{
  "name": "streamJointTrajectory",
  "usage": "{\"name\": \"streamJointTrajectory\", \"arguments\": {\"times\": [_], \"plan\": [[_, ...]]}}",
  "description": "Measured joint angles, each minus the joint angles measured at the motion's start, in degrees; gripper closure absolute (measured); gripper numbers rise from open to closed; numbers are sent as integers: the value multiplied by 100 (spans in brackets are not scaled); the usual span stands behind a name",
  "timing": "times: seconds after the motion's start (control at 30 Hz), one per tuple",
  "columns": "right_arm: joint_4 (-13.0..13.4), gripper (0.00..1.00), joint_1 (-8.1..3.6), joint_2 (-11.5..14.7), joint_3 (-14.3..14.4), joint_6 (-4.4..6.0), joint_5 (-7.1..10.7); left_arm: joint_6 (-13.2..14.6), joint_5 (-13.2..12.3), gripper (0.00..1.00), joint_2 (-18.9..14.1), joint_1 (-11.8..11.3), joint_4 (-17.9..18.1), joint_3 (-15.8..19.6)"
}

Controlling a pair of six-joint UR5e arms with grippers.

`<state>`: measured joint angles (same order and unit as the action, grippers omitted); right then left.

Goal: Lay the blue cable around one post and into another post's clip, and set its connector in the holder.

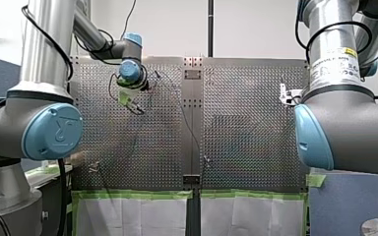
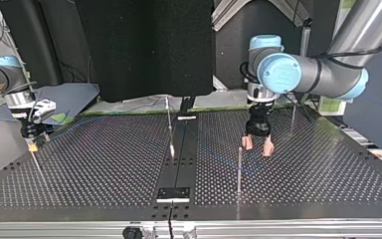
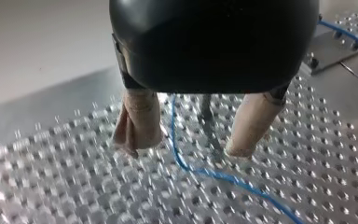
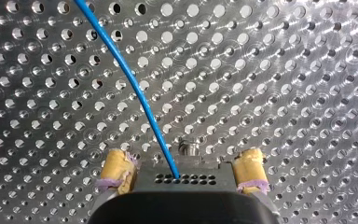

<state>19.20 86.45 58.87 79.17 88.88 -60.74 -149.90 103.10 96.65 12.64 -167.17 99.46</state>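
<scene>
Hovering low over the perforated metal table (image 3: 51,186), my left gripper (image 3: 184,147) spreads beige pads astride the thin blue cable (image 3: 172,130); my right gripper (image 4: 182,161) holds its grey connector between yellow pads.

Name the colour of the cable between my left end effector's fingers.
Blue cable; clearest in the left wrist view.

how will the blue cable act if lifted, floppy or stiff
Probably floppy: the blue cable lies in loose curves on the perforated table. Likely light, being thin. It may slip, so thin between the open fingers of my left gripper.
</scene>
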Motion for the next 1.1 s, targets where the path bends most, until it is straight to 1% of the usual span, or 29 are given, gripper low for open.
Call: {"name": "streamJointTrajectory", "arguments": {"times": [0.2,0.3,0.57,0.8,1.1], "plan": [[4,0,-1,1,1,3,-1,334,284,0,-323,14,-256,-11],[1,0,-1,2,0,4,0,467,368,0,-419,27,-355,-18],[-17,0,-1,1,-9,4,0,852,517,0,-463,102,-720,-99],[-37,0,1,1,-21,5,0,1219,524,0,-536,197,-1082,-424],[-38,0,8,-1,-20,4,0,1697,533,0,-581,259,-1540,-889]]}}
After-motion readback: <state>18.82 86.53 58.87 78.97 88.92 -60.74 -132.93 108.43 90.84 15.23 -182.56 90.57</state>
